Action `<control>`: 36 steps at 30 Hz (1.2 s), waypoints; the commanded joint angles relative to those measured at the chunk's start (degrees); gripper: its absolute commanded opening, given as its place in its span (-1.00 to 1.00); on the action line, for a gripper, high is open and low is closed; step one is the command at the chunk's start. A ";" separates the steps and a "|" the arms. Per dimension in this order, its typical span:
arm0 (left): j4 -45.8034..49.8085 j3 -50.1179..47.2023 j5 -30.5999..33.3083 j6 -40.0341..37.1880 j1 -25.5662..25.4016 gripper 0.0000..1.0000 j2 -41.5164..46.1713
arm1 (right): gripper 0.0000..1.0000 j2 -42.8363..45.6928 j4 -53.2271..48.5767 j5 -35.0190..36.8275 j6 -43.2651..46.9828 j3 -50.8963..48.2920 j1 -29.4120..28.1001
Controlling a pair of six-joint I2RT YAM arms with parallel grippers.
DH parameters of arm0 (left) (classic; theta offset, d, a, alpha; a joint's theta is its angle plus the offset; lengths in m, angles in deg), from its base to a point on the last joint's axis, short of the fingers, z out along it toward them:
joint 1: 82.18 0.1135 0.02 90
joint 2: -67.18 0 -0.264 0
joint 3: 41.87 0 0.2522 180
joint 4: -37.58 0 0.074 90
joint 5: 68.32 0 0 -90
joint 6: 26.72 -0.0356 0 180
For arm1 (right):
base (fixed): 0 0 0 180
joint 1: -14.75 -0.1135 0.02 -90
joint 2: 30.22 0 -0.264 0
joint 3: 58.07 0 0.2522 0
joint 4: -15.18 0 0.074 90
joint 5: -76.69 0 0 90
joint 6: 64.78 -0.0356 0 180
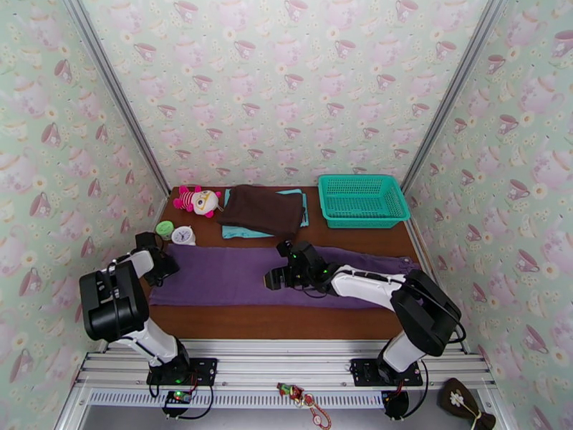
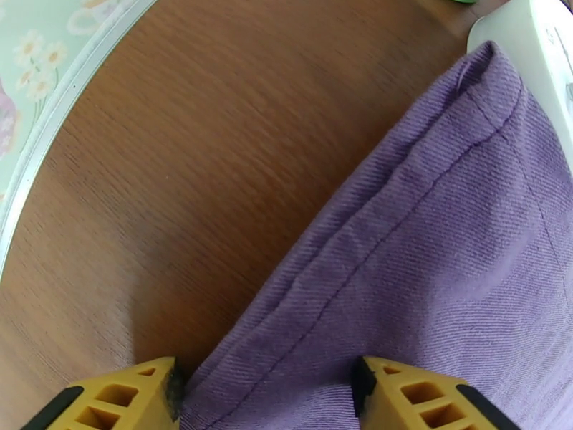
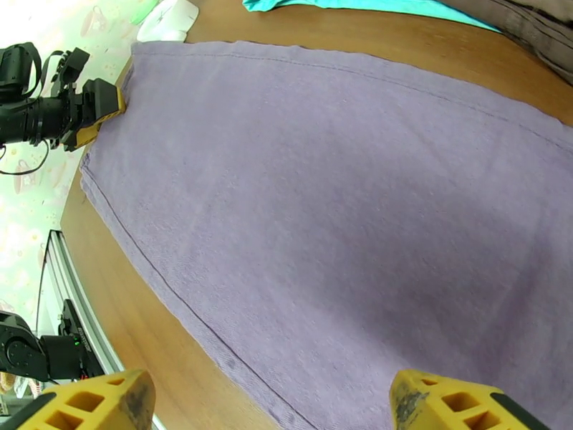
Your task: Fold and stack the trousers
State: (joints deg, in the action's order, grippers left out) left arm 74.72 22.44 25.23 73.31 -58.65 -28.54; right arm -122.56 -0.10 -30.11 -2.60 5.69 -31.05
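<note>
trousers [image 1: 236,275] flat, left claw [image 2: 266,387] spread wide at hem beside white clock [image 1: 183,236], right claw [image 3: 272,399] spread wide, empty

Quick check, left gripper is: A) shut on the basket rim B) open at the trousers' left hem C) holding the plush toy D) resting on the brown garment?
B: the left gripper has its fingers apart on either side of the hemmed edge of the trousers, and the top view puts it at their left end.
</note>
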 commanded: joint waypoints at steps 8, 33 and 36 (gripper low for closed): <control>2.40 -3.48 2.82 2.53 -1.24 -0.10 1.41 | 0.79 1.07 1.45 1.64 0.35 -0.94 -0.48; 26.24 11.55 13.16 10.11 -9.60 -1.00 27.34 | 0.89 8.19 -2.43 5.55 0.90 -2.36 6.25; 29.56 14.81 16.95 9.14 -8.22 -1.00 25.88 | 0.99 8.39 -2.26 6.20 1.36 -2.80 6.36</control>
State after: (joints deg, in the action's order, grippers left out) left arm 97.76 34.33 33.64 83.21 -68.22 -1.68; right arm -115.41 -0.98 -24.87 -2.14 2.83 -24.47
